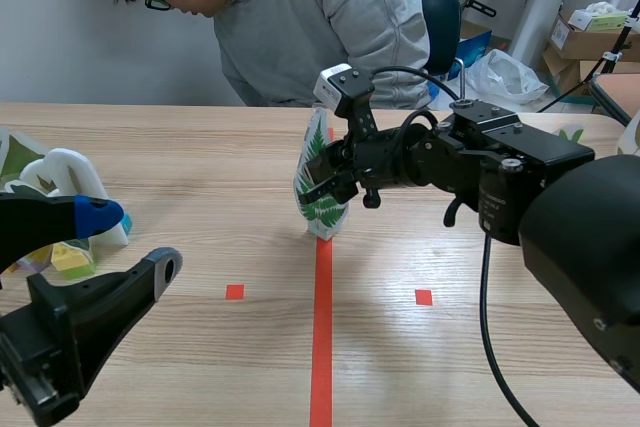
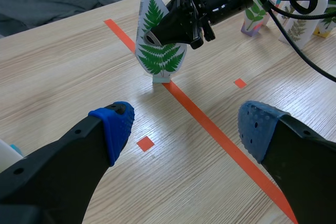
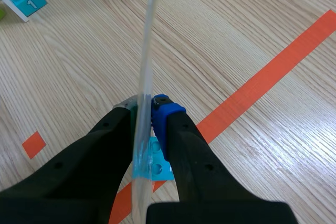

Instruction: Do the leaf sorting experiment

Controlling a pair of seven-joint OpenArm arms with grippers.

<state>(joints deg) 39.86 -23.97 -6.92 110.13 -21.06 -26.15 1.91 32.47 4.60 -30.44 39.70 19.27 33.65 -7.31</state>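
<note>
- Nearest, low at the left: left end effector (image 1: 130, 244), spread wide with blue dotted pads (image 2: 118, 124) well apart, nothing between them, poised over bare wood short of the card.
- Farther out, mid-surface: right end effector (image 1: 325, 182) closed narrow on a white laminated card printed with green fern leaves (image 2: 160, 59), gripped a little below the middle and held upright.
- Under the card: light blue brick base (image 3: 157, 166), partway along the long orange-red tape line (image 1: 321, 327); touching the wood or just above it, cannot tell.
- Step in hand, as a judgement: fern card being stood on, or taken from, the centre line, ready for sorting to one side.
- Next move, likely: keep the card vertical, settle the base flat before letting go, or lift clear before carrying; a tall thin card on a small base, so apt to tip if nudged.
- More leaf cards in two groups: at the left edge (image 1: 20, 152) and beyond the right arm (image 2: 254, 17).
- Pale wooden surface (image 1: 180, 147), two small orange-red tape squares (image 1: 234, 292) flanking the line.
- Across it: person in a grey sweatshirt (image 1: 320, 17), leaning forward, head down.
- Behind: white wall, dark chair (image 1: 440, 17), cardboard boxes (image 1: 590, 37) and a clear plastic bag (image 1: 505, 77).
</note>
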